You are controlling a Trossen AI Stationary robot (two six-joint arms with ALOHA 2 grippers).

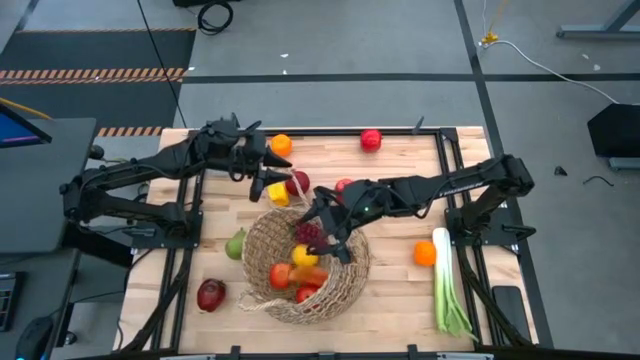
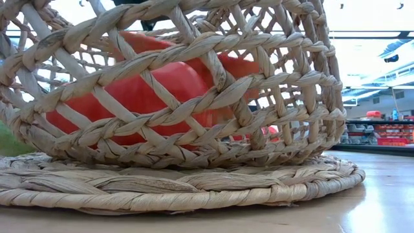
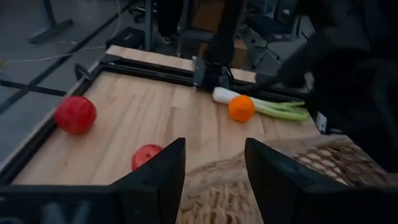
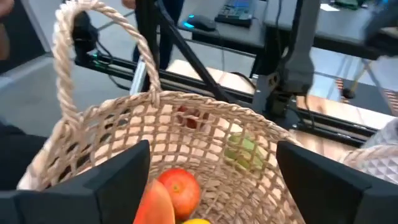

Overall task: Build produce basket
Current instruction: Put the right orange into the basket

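From above: large round tan wicker basket (image 1: 305, 268) near the wooden surface's (image 1: 395, 290) front centre, holding several red, orange and yellow produce pieces (image 1: 303, 256); right tool (image 1: 335, 240) over its rim, fingers spread, grasping nothing; left tool (image 1: 262, 172) beside the far rim, part-closed on the basket's handle. At table height: weave filling the frame, a red-orange fruit (image 2: 149, 90) inside. From the left wrist: a long green-white leek (image 3: 267, 106) touching a small round orange (image 3: 241, 108). From the right wrist: thin loop handle (image 4: 93, 37) upright, a red apple (image 4: 181, 188) inside.
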